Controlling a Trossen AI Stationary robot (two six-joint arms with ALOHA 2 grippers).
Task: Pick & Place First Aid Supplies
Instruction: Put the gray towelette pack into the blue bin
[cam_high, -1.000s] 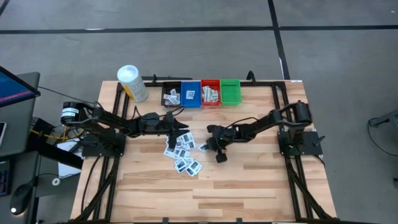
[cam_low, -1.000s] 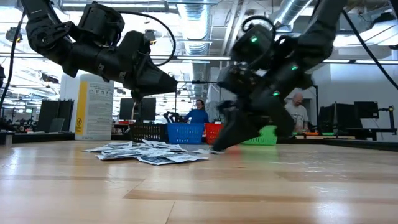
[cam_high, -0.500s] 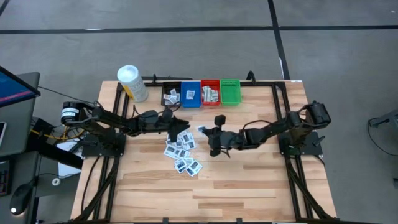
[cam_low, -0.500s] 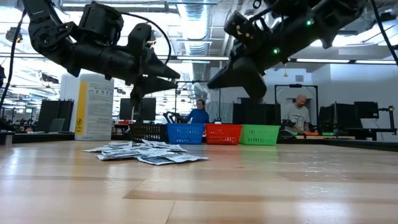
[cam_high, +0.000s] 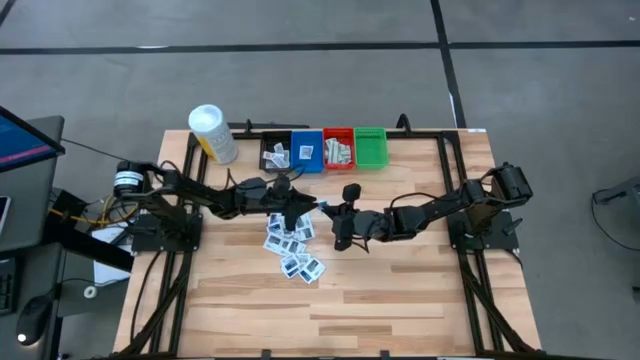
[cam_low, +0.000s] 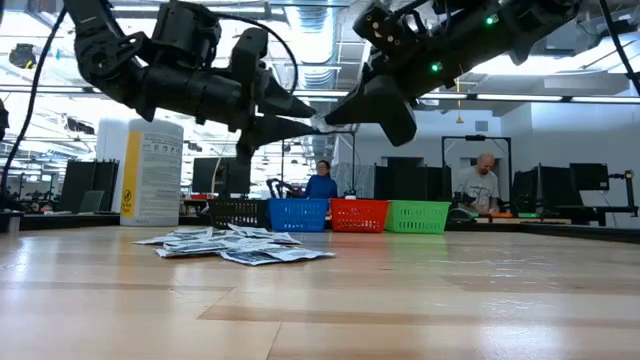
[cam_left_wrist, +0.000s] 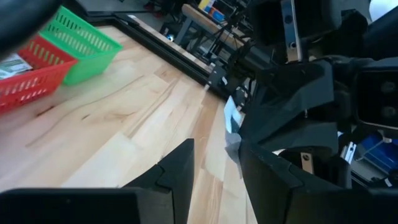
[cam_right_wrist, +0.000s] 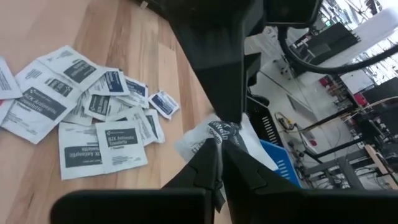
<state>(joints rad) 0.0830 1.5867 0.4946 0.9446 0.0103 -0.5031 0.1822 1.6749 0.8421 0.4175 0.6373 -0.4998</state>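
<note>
My right gripper (cam_right_wrist: 217, 152) is pinched shut on one white packet (cam_right_wrist: 219, 132), held in the air above mid-table; my left gripper (cam_left_wrist: 217, 165) is spread, its tips facing the right one and flanking the packet's free edge; looks like a mid-air handover, judging by the pose.

Risks as I see them:
- packet is limp and crumpled; if my left fingers (cam_left_wrist: 177, 168) close on only a corner, it could slip out when the right lets go and drop onto the table (cam_high: 400, 290);
- if the right releases before the left has clamped, same result;
- the two grippers are nearly touching tip to tip; any overshoot means finger-on-finger contact and a twisted packet;
- both pulling at once could tear it.

Rest of the supplies: loose pile of packets (cam_high: 293, 245) on the table at about 7 o'clock from the handover point; bins (cam_high: 325, 150) in a row at 12 o'clock, near the far edge, several packets already inside the black, blue and red ones; green looks empty.
</note>
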